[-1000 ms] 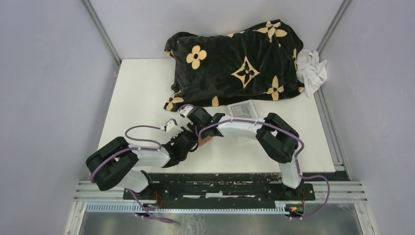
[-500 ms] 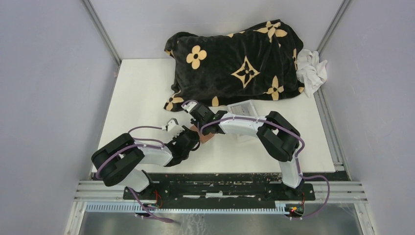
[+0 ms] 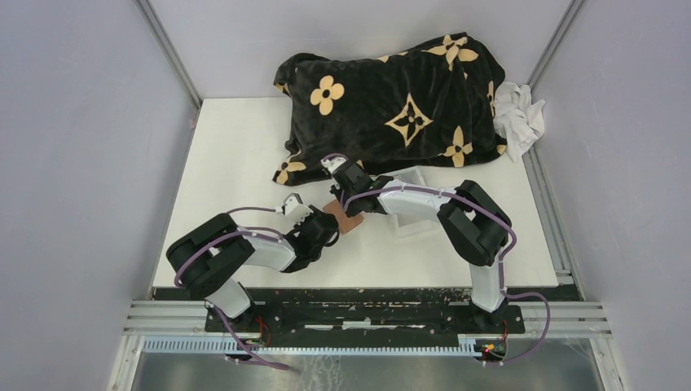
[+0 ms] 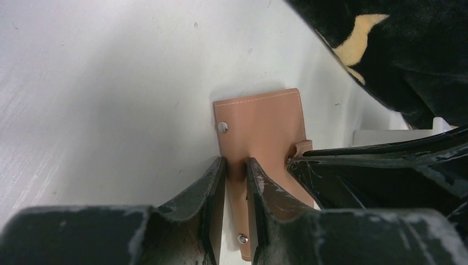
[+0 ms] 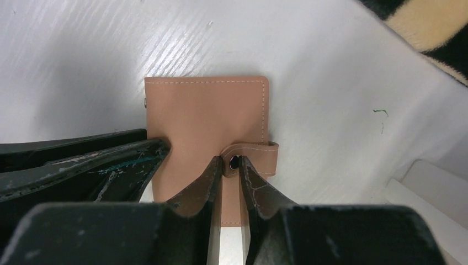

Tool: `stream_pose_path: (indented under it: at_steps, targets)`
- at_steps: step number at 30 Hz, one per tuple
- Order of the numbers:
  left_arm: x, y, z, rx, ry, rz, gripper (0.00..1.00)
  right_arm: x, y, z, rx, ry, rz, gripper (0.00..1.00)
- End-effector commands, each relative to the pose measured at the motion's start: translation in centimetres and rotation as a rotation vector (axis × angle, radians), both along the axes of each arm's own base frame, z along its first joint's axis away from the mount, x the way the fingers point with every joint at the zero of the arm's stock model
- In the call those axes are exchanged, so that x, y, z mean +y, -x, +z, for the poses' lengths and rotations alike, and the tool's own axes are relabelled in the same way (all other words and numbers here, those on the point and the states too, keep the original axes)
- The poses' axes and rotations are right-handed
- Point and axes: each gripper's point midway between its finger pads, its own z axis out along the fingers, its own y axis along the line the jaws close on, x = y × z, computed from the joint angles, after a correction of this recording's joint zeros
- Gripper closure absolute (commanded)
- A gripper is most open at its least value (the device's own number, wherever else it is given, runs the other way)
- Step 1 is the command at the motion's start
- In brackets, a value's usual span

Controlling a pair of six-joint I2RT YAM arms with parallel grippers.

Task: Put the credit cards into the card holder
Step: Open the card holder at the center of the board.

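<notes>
The card holder [image 3: 347, 219] is a tan leather wallet lying flat on the white table, with a strap and snap [image 5: 251, 151] on one side. My left gripper [image 4: 235, 165] is shut on the holder's near edge, the leather [image 4: 259, 121] pinched between its jaws. From the other side my right gripper [image 5: 230, 161] is shut on the snap end of the strap, above the holder's face [image 5: 204, 110]. Both grippers meet at the holder in the top view, the left gripper [image 3: 324, 229] on the left and the right gripper [image 3: 343, 201] behind it. The credit cards are out of view.
A black blanket with tan flower shapes [image 3: 391, 106] is heaped at the back of the table, close behind the right gripper. A white cloth [image 3: 520, 118] lies at its right end. A white plastic tray [image 3: 414, 225] sits partly under the right arm.
Both grippers and the card holder have shifted a little to the right and back. The right gripper's jaws have closed onto the strap.
</notes>
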Motion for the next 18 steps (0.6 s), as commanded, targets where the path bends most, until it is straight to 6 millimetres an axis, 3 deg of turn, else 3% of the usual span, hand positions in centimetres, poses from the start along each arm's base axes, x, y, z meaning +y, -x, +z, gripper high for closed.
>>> stream_pose_path:
  at_steps: [1, 12, 18]
  targets:
    - [4.1, 5.1, -7.0, 0.261, -0.211, -0.048, 0.74, 0.3, -0.8, 2.2, 0.030, -0.154, -0.061, 0.88]
    - [4.6, 5.2, -7.5, 0.280, -0.220, -0.037, 0.76, -1.0, -2.0, 3.0, 0.080, -0.285, -0.142, 0.90]
    - [5.3, 4.6, -5.9, 0.241, -0.240, -0.013, 0.75, -2.2, -2.7, 3.9, 0.038, -0.250, -0.184, 0.89]
